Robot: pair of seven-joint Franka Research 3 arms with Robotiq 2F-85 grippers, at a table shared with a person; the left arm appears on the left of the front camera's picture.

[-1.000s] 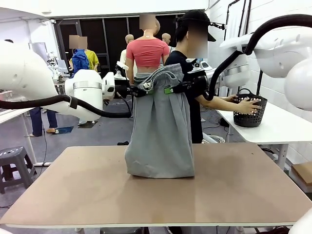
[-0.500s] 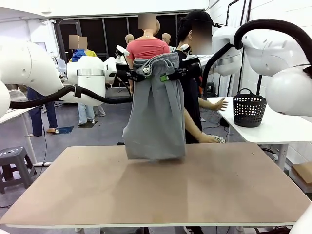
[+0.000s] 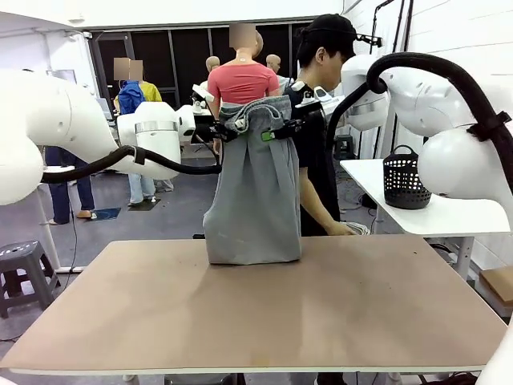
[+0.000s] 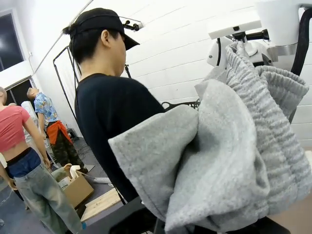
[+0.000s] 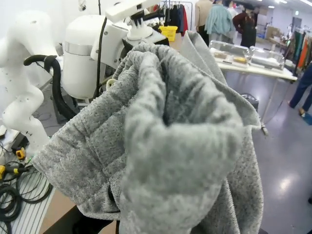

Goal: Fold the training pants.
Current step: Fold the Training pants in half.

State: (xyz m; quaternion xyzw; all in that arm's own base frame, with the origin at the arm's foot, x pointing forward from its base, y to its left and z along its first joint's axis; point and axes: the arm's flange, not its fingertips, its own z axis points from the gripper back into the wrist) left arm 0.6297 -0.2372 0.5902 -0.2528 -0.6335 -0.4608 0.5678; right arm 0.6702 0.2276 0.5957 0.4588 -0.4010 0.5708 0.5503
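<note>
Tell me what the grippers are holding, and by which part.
Both hold the grey pants by the waistband: left gripper at one end, right gripper at the other.

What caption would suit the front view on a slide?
Two robot hands, left hand and right hand, hold grey training pants up by the waistband above a table.

The place was a robotics lab in a large indoor hall. A plain brown wooden table (image 3: 256, 313) stood between two white robot arms. Beside it was a white side table (image 3: 449, 210) with a black perforated plastic basket (image 3: 403, 178). The hall had a white-painted brick wall (image 4: 195, 53) and a grey smooth floor (image 3: 160, 212), with other workstations farther back.
</note>
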